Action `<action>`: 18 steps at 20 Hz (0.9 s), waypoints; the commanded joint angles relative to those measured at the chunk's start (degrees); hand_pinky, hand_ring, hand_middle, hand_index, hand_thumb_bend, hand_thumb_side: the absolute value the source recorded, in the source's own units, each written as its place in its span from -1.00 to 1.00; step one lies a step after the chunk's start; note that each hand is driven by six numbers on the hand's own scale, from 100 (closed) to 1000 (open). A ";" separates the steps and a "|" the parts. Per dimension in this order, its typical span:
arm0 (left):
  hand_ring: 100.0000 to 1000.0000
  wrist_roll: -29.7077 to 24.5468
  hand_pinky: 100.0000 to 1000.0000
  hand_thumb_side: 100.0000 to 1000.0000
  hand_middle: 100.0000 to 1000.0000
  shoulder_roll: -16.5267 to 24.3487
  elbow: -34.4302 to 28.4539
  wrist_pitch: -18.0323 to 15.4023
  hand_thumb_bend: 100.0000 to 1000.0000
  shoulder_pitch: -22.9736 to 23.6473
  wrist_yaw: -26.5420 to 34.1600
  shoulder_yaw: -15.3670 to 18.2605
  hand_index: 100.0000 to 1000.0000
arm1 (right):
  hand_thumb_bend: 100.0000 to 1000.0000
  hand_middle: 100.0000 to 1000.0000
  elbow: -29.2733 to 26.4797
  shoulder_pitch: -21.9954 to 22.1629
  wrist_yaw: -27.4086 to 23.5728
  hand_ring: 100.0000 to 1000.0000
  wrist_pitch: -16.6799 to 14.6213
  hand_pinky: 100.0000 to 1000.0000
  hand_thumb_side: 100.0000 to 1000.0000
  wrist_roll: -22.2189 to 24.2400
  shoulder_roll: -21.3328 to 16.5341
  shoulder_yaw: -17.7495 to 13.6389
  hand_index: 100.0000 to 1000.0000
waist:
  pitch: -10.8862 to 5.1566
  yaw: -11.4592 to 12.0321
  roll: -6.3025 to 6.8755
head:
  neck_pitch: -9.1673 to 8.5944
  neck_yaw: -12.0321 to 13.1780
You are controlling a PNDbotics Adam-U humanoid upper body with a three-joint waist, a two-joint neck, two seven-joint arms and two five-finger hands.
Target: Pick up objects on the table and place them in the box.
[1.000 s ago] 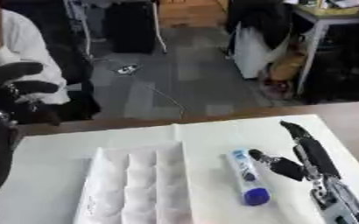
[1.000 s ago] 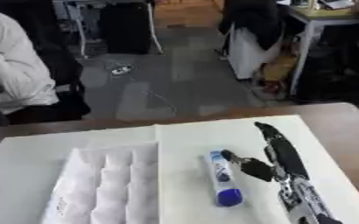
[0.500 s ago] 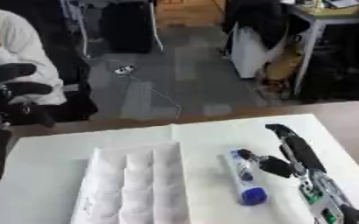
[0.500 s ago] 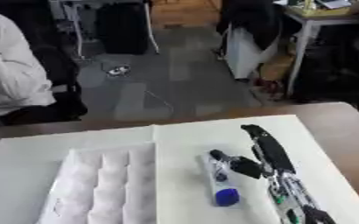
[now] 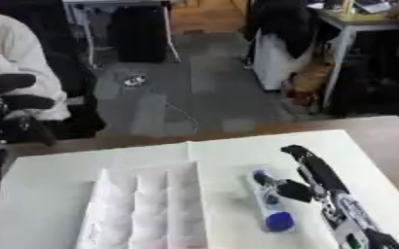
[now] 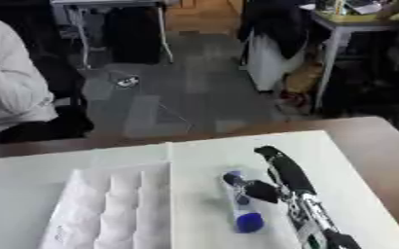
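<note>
a white ridged box (image 5: 148,211) lies on the desk (image 5: 382,141), with a white tube with a blue cap (image 5: 269,206) just right of it. the right hand (image 5: 309,177), black with fingers straight, hovers with its thumb over the tube. the left hand (image 5: 7,109) sits curled, holding nothing, left of the box.

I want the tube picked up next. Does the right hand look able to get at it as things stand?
Probably yes. The right hand lies open right beside the white tube with a blue cap, its thumb already over the tube. Nothing lies between them, and the white box sits apart on the tube's other side.

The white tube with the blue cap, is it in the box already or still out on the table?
Still out. The tube lies flat on the table, right of the white box, with the right hand beside it.
</note>
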 commanded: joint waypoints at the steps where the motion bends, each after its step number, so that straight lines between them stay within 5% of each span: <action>1: 0.27 -0.06 -0.26 0.70 0.52 0.52 -1.13 0.04 -0.01 -0.95 0.27 0.02 0.61 | 0.27 0.82 -1.64 -0.48 0.49 0.90 0.30 0.84 0.60 0.27 0.69 -0.06 0.88 | -0.76 0.17 -0.17 | -0.69 -0.37; 6: 0.27 -0.13 -0.26 0.70 0.52 0.58 -1.13 -0.03 -0.01 -1.09 0.23 -0.11 0.61 | 0.26 0.83 -1.18 -0.12 1.32 0.91 0.79 0.84 0.58 0.24 1.96 -0.02 0.88 | -0.88 0.22 -0.22 | -0.70 -0.19; 7: 0.28 -0.13 -0.26 0.70 0.52 0.64 -1.13 -0.03 -0.01 -1.04 0.21 -0.11 0.61 | 0.03 0.83 -1.13 0.02 1.47 0.92 0.81 0.84 0.49 0.23 2.15 0.01 0.87 | -0.93 0.20 -0.26 | -0.67 -0.13; 9: 0.28 -0.13 -0.26 0.70 0.52 0.76 -1.13 0.05 -0.01 -0.82 0.16 -0.14 0.61 | -0.04 0.82 -1.05 0.33 2.11 0.92 1.08 0.84 0.45 -0.04 2.95 -0.02 0.86 | -1.07 0.15 -0.34 | -0.46 0.16; 18: 0.28 -0.15 -0.25 0.70 0.52 0.94 -1.13 -0.06 -0.02 -0.97 0.11 -0.25 0.61 | -0.16 0.79 -0.22 1.50 3.96 0.84 1.98 0.81 0.24 1.39 2.95 -0.03 0.76 | -1.16 0.18 -0.56 | -0.13 0.77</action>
